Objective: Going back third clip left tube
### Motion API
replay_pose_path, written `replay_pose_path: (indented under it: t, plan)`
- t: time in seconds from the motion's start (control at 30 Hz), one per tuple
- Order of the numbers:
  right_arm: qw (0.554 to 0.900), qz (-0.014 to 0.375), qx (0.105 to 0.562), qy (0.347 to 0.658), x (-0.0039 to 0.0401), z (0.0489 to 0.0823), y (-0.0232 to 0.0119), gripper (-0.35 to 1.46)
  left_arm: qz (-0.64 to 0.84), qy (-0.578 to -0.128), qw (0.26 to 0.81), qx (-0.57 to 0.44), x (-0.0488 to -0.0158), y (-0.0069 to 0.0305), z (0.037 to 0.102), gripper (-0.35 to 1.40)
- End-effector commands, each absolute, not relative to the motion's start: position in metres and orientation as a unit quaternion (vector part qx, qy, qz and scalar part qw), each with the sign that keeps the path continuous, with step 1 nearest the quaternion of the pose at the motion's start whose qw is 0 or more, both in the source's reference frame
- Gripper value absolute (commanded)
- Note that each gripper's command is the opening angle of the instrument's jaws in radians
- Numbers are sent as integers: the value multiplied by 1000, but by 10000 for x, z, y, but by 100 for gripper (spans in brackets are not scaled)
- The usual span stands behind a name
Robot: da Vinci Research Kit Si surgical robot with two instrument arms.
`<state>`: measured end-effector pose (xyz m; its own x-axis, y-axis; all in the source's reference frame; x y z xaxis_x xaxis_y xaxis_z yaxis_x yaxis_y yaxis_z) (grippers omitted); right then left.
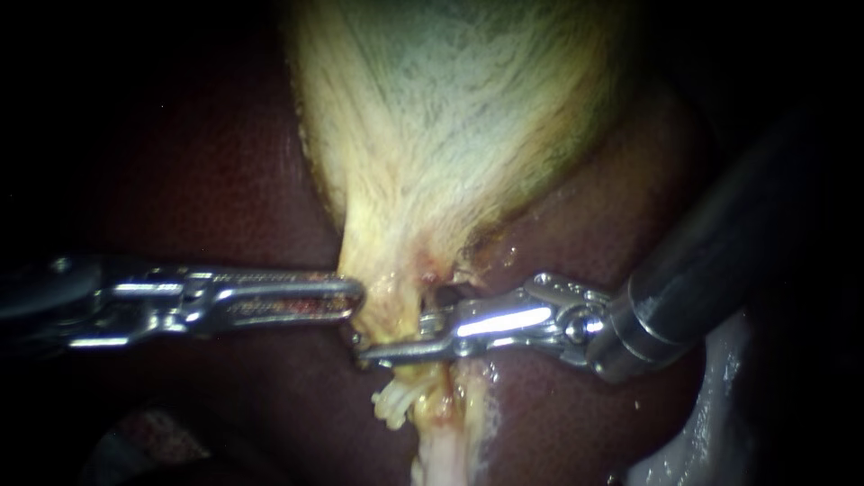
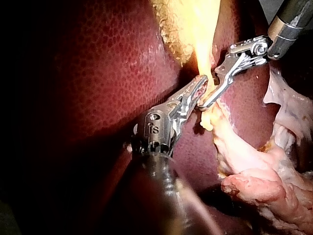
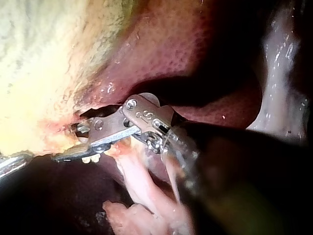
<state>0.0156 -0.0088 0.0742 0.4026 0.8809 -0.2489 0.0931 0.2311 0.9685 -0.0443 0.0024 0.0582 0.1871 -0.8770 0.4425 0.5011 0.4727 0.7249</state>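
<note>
Although the task names a third clip on the left tube, no clip can be made out with any certainty, and it is not clear which strand is the left one. What shows is a yellow tube running down from the narrow lower end of the gallbladder, with the dark liver on either side of it. The right instrument lies across this tube just below the gallbladder. A gap shows between its slim jaws and the tube sits in that gap, so I read them as parted around it, not gripping. The left instrument meets the gallbladder's lower end from the other side, its jaws closed on the edge of the yellow tissue there. Just below the right instrument's jaws a pale frayed tuft hangs off the tube.

The main risk, as I judge it, lies in the withdrawal. With the tube between the jaws, pulling back at an angle could snag and tear it, or drag loose any clip seated there. A slackening or sharper pull from the left instrument would shift the tube against the metal and add strain.
</note>
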Motion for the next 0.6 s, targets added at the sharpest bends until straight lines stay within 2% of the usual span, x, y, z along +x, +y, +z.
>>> replay_pose_path:
  t: [0.03, 0.33, 0.37, 0.5, 0.6]
  plan:
    - [641, 307, 538, 452, 156, 742, -88, -35, -466, -435, 740, 216, -443, 24, 582, -35]
    - [642, 306, 538, 452, 156, 741, -91, -35, -465, -435, 740, 216, -443, 24, 582, -35]
    - [642, 306, 538, 452, 157, 740, -92, -26, -465, -435, 740, 216, -442, 24, 582, -35]
    - [647, 298, 532, 458, 158, 735, -98, 28, -465, -435, 740, 216, -442, 24, 583, -35]
    - [656, 279, 518, 473, 162, 732, -101, 46, -465, -435, 740, 216, -442, 24, 583, -35]
